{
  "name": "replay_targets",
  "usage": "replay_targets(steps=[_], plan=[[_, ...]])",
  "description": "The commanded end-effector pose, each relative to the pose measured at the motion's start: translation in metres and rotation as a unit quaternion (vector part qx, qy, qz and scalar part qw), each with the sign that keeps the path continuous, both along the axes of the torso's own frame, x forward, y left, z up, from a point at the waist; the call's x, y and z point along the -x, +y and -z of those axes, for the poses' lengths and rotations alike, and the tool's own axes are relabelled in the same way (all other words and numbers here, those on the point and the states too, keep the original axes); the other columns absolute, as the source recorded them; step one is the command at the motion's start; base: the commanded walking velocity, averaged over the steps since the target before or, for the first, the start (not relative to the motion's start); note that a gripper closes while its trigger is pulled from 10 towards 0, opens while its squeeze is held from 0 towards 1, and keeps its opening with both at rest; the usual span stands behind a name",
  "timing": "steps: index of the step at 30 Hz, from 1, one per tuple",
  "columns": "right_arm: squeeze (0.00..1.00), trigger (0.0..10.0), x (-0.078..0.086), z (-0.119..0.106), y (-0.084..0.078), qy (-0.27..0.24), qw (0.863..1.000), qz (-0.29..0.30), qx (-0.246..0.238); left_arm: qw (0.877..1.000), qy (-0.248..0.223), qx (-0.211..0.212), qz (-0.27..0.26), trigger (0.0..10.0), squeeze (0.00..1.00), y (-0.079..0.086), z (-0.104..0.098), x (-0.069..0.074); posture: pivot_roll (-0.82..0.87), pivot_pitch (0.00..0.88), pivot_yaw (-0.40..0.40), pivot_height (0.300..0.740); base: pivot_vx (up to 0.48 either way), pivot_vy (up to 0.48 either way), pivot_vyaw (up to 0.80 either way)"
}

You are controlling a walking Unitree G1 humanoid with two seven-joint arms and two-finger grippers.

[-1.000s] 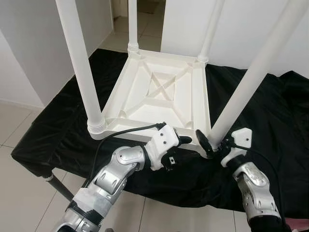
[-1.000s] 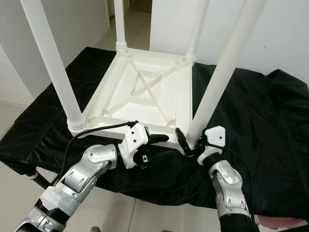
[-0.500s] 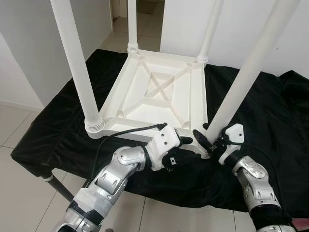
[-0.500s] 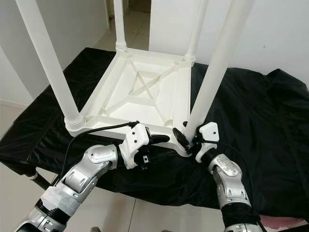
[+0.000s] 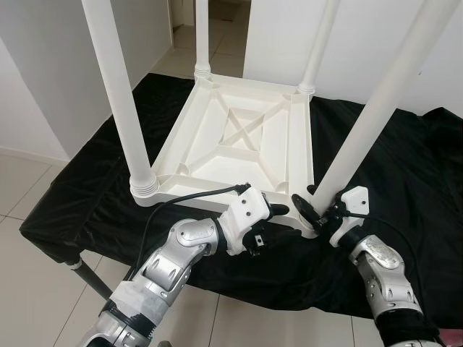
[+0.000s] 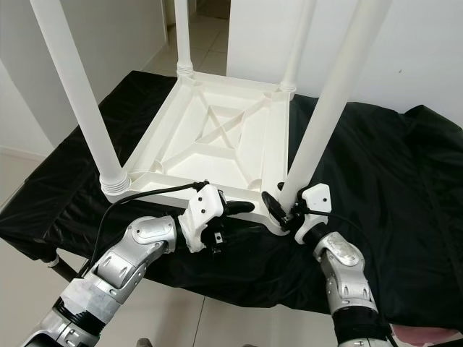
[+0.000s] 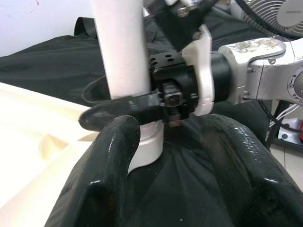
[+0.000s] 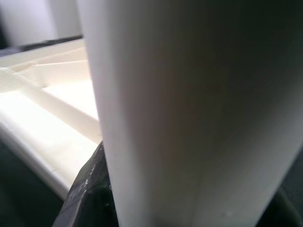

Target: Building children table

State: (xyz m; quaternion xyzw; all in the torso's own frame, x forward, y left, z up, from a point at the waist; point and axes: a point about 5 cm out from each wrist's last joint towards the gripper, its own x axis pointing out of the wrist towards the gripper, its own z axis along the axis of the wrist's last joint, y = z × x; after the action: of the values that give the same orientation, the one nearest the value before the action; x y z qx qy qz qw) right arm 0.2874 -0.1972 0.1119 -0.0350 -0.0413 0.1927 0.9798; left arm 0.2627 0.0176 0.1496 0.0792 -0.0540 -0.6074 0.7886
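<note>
At near right corner, right gripper (image 5: 309, 211) clamped on leg (image 5: 369, 116); left gripper (image 5: 277, 210) apart. Rigid, light, slick plastic: you'd grip low.

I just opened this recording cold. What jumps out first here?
A white table lies upside down on a black cloth, its four legs pointing up. The right hand grips the base of the near right leg, while the left hand rests against the table's near edge beside it.
</note>
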Motion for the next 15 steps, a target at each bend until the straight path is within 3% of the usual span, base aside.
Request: replay_targets(steps=[1, 3, 4, 8, 11, 13, 15], plan=[[0.0, 10.0, 0.002, 0.008, -0.009, 0.025, 0.999, 0.034, 0.009, 1.0, -0.005, -0.007, 0.024, 10.0, 0.0, -0.003, -0.002, 0.003, -0.09, 0.0, -0.021, 0.74, 0.0, 0.0, 0.0], [0.0, 10.0, 0.002, 0.008, -0.006, 0.028, 0.998, 0.056, -0.002, 1.0, -0.005, -0.007, 0.023, 10.0, 0.0, -0.003, -0.002, 0.002, -0.09, 0.0, -0.02, 0.74, 0.0, 0.0, 0.0], [0.0, 10.0, 0.003, 0.006, 0.001, 0.024, 0.994, 0.103, -0.032, 1.0, -0.006, -0.006, 0.022, 10.0, 0.0, -0.003, -0.003, 0.0, -0.09, 0.0, -0.016, 0.74, 0.0, 0.0, 0.0], [0.0, 10.0, 0.003, 0.004, 0.005, 0.021, 0.989, 0.136, -0.053, 1.0, -0.007, -0.005, 0.021, 10.0, 0.0, -0.003, -0.004, 0.0, -0.08, 0.0, -0.013, 0.74, 0.0, 0.0, 0.0], [0.0, 10.0, 0.005, 0.004, 0.013, 0.013, 0.975, 0.209, -0.079, 1.0, -0.008, -0.006, 0.022, 10.0, 0.0, -0.003, -0.005, -0.001, -0.08, 0.0, -0.012, 0.74, 0.0, 0.0, 0.0], [0.0, 10.0, 0.005, 0.004, 0.013, 0.013, 0.975, 0.209, -0.079, 1.0, -0.008, -0.006, 0.022, 10.0, 0.0, -0.003, -0.005, -0.001, -0.08, 0.0, -0.012, 0.74, 0.0, 0.0, 0.0], [0.0, 10.0, 0.006, 0.008, 0.022, 0.025, 0.946, 0.307, -0.097, 1.0, -0.008, -0.006, 0.021, 10.0, 0.0, -0.003, -0.005, -0.001, -0.08, 0.0, -0.015, 0.74, 0.0, 0.0, 0.0]])
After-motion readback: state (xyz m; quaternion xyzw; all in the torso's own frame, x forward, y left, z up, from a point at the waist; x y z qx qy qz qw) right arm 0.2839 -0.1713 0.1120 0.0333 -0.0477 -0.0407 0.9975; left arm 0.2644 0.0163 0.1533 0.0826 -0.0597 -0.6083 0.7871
